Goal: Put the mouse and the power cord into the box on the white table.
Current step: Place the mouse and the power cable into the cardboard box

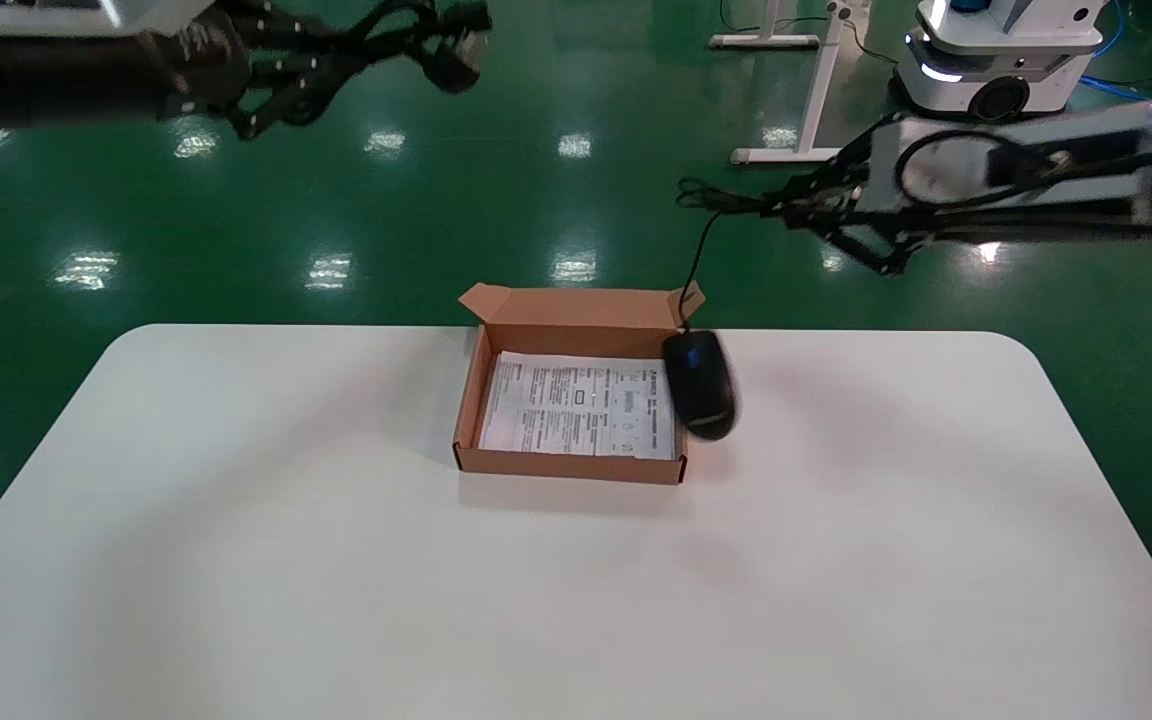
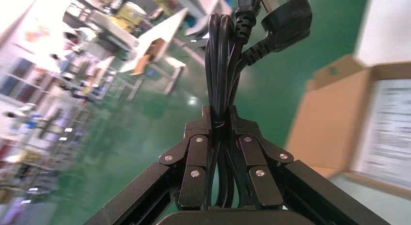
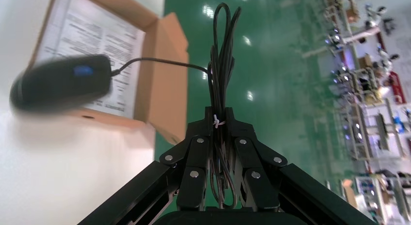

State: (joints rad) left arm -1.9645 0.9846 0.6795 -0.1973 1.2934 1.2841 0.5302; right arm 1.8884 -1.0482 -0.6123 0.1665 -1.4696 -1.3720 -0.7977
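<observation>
My left gripper (image 1: 361, 50) hangs high over the green floor, back left of the white table (image 1: 236, 550). It is shut on the power cord (image 1: 451, 45); the left wrist view shows the thick coiled bundle (image 2: 220, 55) clamped between the fingers (image 2: 220, 113), plug (image 2: 286, 21) at the far end. My right gripper (image 1: 774, 205) is shut on the mouse's thin bundled cable (image 3: 222, 55). The black mouse (image 1: 701, 385) dangles by that cable at the right rim of the open cardboard box (image 1: 571, 468), blurred. The right wrist view shows the mouse (image 3: 60, 82) over the box (image 3: 160, 79).
A white printed sheet (image 1: 581, 405) lines the box bottom, and the lid flap (image 1: 576, 305) stands open at the back. Behind the table on the green floor are a white stand (image 1: 806, 100) and another robot base (image 1: 996, 60).
</observation>
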